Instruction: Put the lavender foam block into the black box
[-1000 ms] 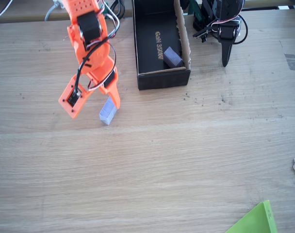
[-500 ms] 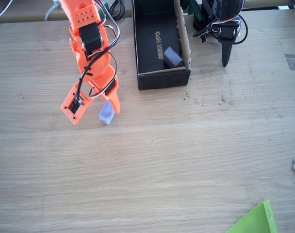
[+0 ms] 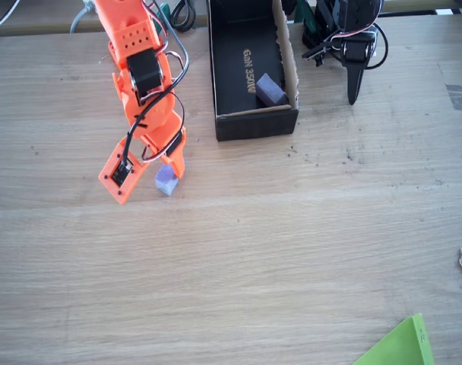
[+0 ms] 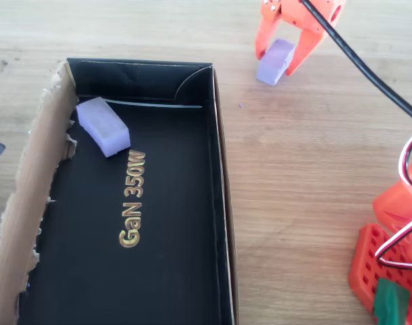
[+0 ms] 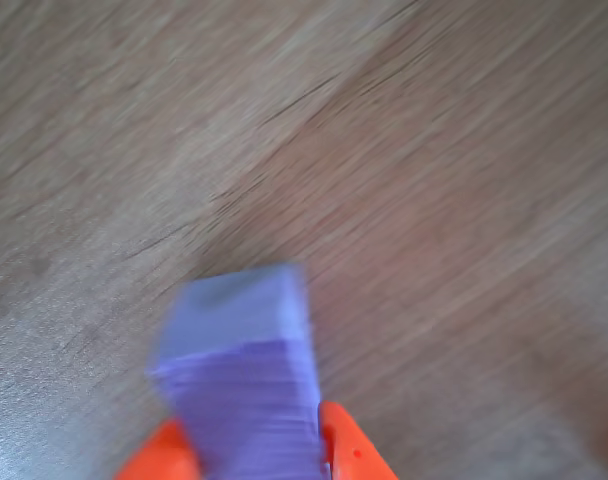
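In the fixed view, the orange gripper (image 3: 169,169) had drawn its fingers in around the lavender foam block (image 3: 166,179) over the last second; a second earlier one finger was already at the block, and now both sat against its sides. The block stood on the wooden counter (image 3: 292,243), to the left of the black box (image 3: 251,122) and just below its near end. That closing suggested the grasp was being made, with the lift and the carry to the box not yet done. A darker purple block (image 3: 270,90) already lay inside the box.

In the overhead view, the fingers (image 4: 263,42) flanked the lavender foam block (image 4: 274,61), pinching it from both sides, just outside the box's black wall (image 4: 221,203). One purple block (image 4: 103,126) lay in the box's corner beside the raw cardboard wall (image 4: 36,183).

In the wrist view, the block (image 5: 242,375) rose between two orange fingertips (image 5: 352,452), blurred, with wood grain behind.

Counted: one lavender block, one purple block, one box, two grippers.
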Action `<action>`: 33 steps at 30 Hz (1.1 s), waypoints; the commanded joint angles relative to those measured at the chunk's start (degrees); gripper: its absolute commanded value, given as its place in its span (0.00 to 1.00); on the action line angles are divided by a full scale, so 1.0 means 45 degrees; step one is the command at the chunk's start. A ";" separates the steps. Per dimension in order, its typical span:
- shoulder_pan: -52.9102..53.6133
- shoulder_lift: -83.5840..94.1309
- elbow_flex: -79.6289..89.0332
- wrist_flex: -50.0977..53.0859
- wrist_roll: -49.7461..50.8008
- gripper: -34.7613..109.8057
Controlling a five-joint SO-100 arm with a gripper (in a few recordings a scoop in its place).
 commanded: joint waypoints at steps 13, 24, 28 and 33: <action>-0.0391 0.1914 -0.0098 0.1289 0.0312 0.24; -0.1387 0.7969 -0.0508 0.4336 -0.0176 0.24; -0.1211 0.8633 -0.0371 0.4336 -0.0488 0.24; -0.1289 0.8516 -0.0352 0.4316 -0.0703 0.24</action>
